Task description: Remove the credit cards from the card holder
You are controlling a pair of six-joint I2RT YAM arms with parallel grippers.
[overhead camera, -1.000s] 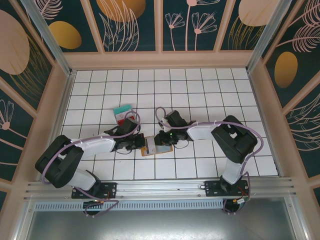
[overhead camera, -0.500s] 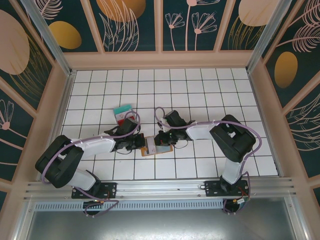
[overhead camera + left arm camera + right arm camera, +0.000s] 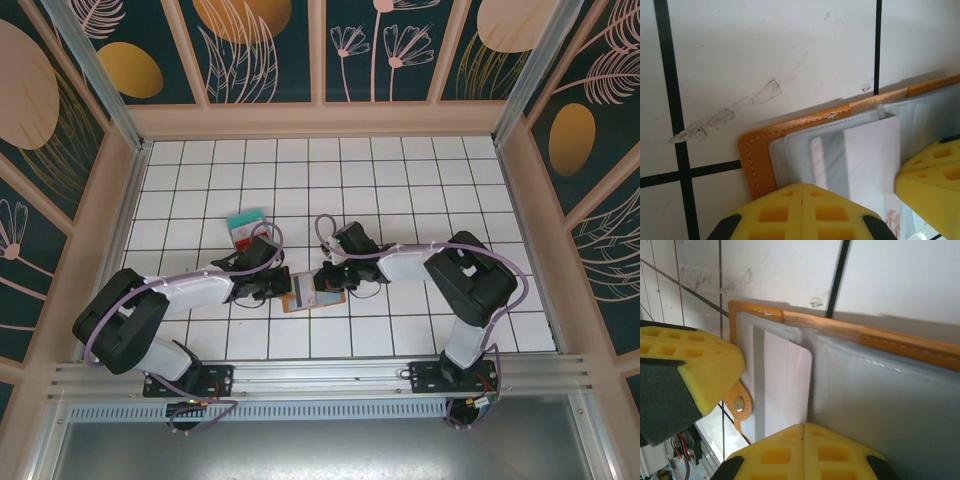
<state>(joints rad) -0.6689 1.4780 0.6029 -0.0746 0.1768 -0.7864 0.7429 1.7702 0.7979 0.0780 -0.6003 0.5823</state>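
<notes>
The card holder (image 3: 312,296) lies open on the tiled floor, orange with grey-clear sleeves (image 3: 790,150). A pale credit card (image 3: 860,160) with a grey stripe shows on its left half, also seen as the pale card (image 3: 785,385) in the right wrist view. My left gripper (image 3: 802,192) is shut, its tips down on the holder's left half. My right gripper (image 3: 804,429) is shut too, its tips at the card's edge by the fold; I cannot tell whether it pinches anything. Two loose credit cards (image 3: 246,226), teal and red, lie behind the left arm.
The holder's snap tab (image 3: 739,405) sticks out beside the left gripper's yellow finger (image 3: 690,365). The right gripper's finger (image 3: 930,175) stands close to the left one over the holder. White tiles (image 3: 400,180) stretch behind, with wooden walls (image 3: 320,120) around.
The right gripper's jaws have closed over the holder and its arm has shifted slightly. The left gripper and the holder have stayed in place.
</notes>
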